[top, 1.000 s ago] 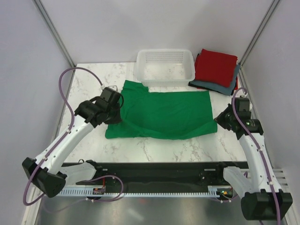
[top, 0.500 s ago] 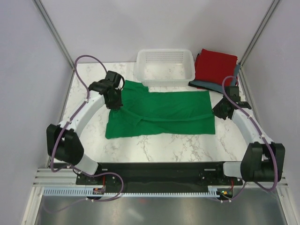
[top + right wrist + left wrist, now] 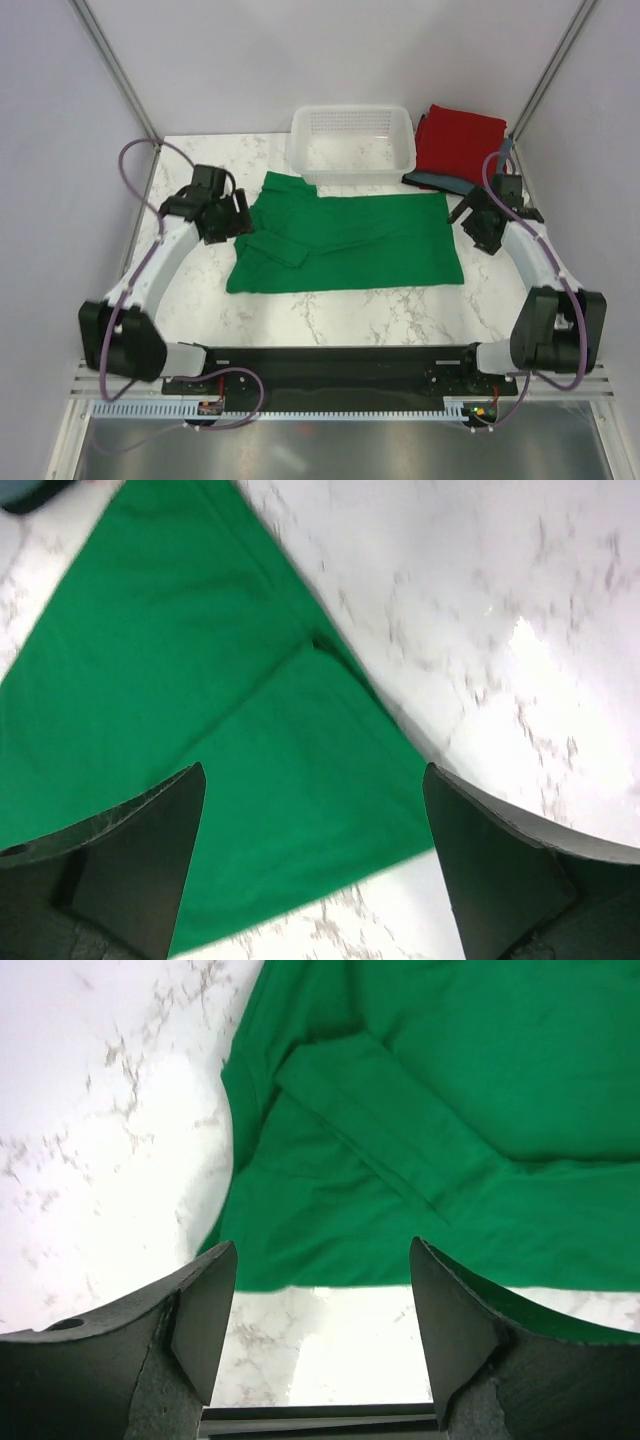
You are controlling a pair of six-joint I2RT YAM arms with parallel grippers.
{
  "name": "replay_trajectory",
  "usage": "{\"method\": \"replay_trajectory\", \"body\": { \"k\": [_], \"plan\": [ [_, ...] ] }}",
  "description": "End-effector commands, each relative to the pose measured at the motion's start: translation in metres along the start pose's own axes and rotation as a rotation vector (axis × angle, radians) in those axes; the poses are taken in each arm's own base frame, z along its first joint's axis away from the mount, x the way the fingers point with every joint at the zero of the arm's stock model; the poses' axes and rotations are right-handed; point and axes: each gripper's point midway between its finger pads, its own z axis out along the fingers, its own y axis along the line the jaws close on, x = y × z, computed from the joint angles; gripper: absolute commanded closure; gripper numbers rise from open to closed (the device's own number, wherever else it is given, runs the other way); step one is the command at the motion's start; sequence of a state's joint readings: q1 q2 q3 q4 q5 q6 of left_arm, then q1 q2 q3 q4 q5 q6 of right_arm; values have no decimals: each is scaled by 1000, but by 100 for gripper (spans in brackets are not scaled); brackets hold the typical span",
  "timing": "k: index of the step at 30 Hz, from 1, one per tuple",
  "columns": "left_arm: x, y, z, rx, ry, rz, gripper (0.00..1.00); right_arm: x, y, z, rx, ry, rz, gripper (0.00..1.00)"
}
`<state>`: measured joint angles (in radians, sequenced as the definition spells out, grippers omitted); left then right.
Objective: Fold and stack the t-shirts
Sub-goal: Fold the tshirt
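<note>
Marble worktop under me carries the green shirt, spread flat between my arms with a sleeve folded in near its left end. My left jaws and right jaws both stand wide and hold nothing, one just beside each end of the cloth. The red shirt lies folded at the far right. My worry is that a shallow pinch could catch one layer only, so the fold would drag crooked or bunch.

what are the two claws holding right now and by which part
Nothing is held. The left claw and right claw both stand open and empty above the green shirt lying on the table.
</note>
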<state>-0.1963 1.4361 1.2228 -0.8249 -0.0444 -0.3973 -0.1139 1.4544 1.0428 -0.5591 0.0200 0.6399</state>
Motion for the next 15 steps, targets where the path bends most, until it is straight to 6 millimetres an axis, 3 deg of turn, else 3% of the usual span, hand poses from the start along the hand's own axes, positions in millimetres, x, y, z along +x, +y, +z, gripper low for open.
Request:
{"method": "replay_trajectory", "body": {
  "k": [1, 2, 3, 5, 6, 8, 11, 15],
  "plan": [
    [18, -3, -22, 99, -128, -194, 23, 39, -9, -21, -82, 43, 16, 4],
    [26, -3, -24, 122, -139, -261, 23, 45, -9, -29, -112, 40, 18, 6],
    [46, 3, -10, 118, -128, -296, 22, 62, -22, -23, -90, 65, 25, 7],
    [56, 8, -15, 142, -179, -407, 19, 70, -33, -22, -69, 60, 13, 11],
    [80, 16, -2, 122, -150, -436, 18, 79, -41, -17, -48, 80, 9, 13],
    [80, 16, -4, 172, -211, -509, 16, 89, -48, -13, -37, 107, -6, 19],
    [103, 28, 12, 141, -193, -568, 15, 106, -59, -2, -25, 138, 1, 23],
    [117, 43, 25, 74, -195, -615, 12, 110, -61, 9, -25, 150, 6, 28]
  ]
}}
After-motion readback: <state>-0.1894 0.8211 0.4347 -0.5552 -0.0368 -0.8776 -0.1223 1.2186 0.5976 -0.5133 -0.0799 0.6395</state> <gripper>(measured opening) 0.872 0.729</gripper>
